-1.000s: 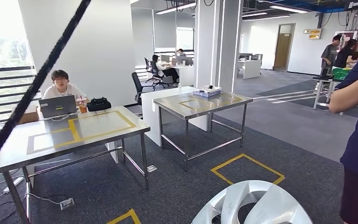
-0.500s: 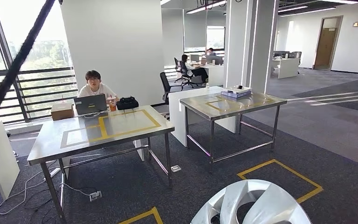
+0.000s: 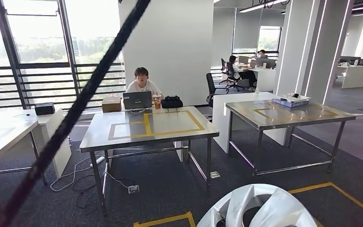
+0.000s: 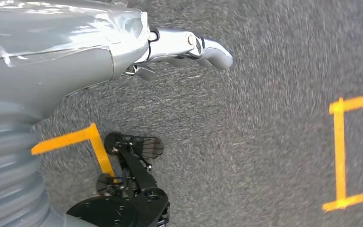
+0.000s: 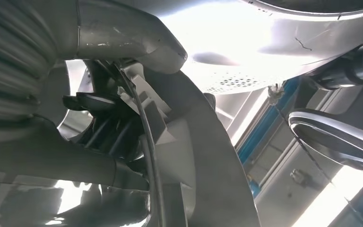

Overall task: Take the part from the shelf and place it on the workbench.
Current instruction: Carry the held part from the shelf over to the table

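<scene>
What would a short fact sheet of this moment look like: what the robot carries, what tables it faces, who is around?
Carried: silver part, low in the head view
Right hand: grips the part
Left hand: hangs over grey carpet, holding nothing
Nearest table: steel workbench with yellow tape outline
Second table: steel table to its right, bearing a flat box
People: one seated person behind a laptop; others at desks farther back

Near steel workbench (image 3: 123,137): yellow tape rectangles on top, laptop (image 3: 137,100), cardboard box (image 3: 111,104), drink cup (image 3: 157,101), black bag (image 3: 171,101) along far edge. Second steel bench (image 3: 312,116) to its right: yellow tape outline, flat box (image 3: 290,100) at back. Grey carpet floor (image 3: 170,189) with yellow tape marks.
</scene>
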### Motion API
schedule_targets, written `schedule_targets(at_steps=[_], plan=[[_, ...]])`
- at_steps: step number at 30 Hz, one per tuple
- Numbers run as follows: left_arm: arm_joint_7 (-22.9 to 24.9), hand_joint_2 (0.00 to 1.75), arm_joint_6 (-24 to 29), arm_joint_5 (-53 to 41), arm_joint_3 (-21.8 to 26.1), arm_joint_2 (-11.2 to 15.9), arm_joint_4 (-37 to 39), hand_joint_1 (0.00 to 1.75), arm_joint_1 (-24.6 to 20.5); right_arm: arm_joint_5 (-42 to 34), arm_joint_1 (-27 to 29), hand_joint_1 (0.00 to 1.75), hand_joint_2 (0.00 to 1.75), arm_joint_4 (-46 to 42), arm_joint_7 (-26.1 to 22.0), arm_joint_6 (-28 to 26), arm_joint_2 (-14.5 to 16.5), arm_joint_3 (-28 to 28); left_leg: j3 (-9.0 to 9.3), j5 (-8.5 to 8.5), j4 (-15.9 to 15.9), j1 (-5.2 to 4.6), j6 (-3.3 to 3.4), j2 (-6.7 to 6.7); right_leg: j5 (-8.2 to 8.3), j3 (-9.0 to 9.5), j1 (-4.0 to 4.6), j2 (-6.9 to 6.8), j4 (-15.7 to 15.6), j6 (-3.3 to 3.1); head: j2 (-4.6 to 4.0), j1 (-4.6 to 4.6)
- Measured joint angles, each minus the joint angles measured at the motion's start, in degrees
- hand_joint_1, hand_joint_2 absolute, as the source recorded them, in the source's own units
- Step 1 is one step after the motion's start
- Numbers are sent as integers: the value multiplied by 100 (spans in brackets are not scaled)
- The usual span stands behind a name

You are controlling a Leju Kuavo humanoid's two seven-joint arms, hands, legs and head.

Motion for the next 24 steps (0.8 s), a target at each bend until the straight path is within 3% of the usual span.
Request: schedule_targets(at_steps=[1,2,4,6,7,9,11,13,14,16,18,21,24], plan=[[26,175,0,34,0,-1,1,0,1,-1,-2,175,175,1,1,2,-2,-4,-8,-36,44,11,-46,-87,207,153,-43,92,-408,73,0,6],[48,175,0,61,0,1,2,0,3,-2,-5,175,175,0,1,5,-1,-8,-26,-79,103,17,-94,-164,360,290,-73,169,-742,90,-1,14],[103,175,-1,131,1,7,1,0,18,-7,-4,175,175,1,5,25,4,-11,-77,-139,181,16,-165,-254,454,396,-77,247,-1007,1,0,15],[217,175,-10,255,4,10,-1,0,48,-24,-5,175,175,2,17,65,9,-13,-96,-163,191,36,-192,-283,444,404,-59,180,-1004,-126,2,4],[285,175,-16,330,5,12,-4,0,60,-34,-13,175,175,3,27,86,13,-13,-113,-195,234,42,-209,-204,438,422,-65,158,-1008,-165,1,1],[424,175,-38,482,5,16,-9,0,51,-51,-26,175,175,4,41,113,32,-13,-291,-394,631,43,-251,108,416,473,-72,107,-1018,-243,1,-20],[531,175,-69,603,3,14,-9,0,33,-60,-34,175,175,9,48,123,46,-12,-705,-693,1405,43,-276,394,386,503,-33,56,-1020,-302,1,-34],[600,175,-100,666,1,10,-6,0,31,-75,-39,175,175,17,52,129,58,-11,-1035,-770,1893,45,-263,461,361,516,6,8,-1019,-328,1,-38],[621,175,-114,683,1,9,-4,0,33,-89,-48,175,175,20,55,131,67,-10,-1046,-654,1825,36,-235,468,348,529,29,-10,-1019,-336,1,-40],[648,175,-132,701,2,9,-5,0,35,-120,-80,175,175,23,61,131,86,-10,-799,-261,1220,-7,-128,471,321,569,73,-32,-1021,-339,1,-42],[661,175,-142,704,2,10,-7,0,37,-136,-101,175,175,23,62,131,96,-11,-603,-42,805,-40,-51,475,308,593,95,-38,-1023,-341,0,-43],[663,175,-146,706,2,11,-7,0,37,-140,-107,175,175,23,62,131,98,-11,-544,9,685,-54,-20,477,306,599,97,-39,-1024,-342,0,-43],[675,175,-173,721,3,31,-30,0,41,-159,-118,175,175,25,58,140,102,-20,-408,20,408,-122,83,510,290,603,85,-60,-1037,-327,0,-41]])
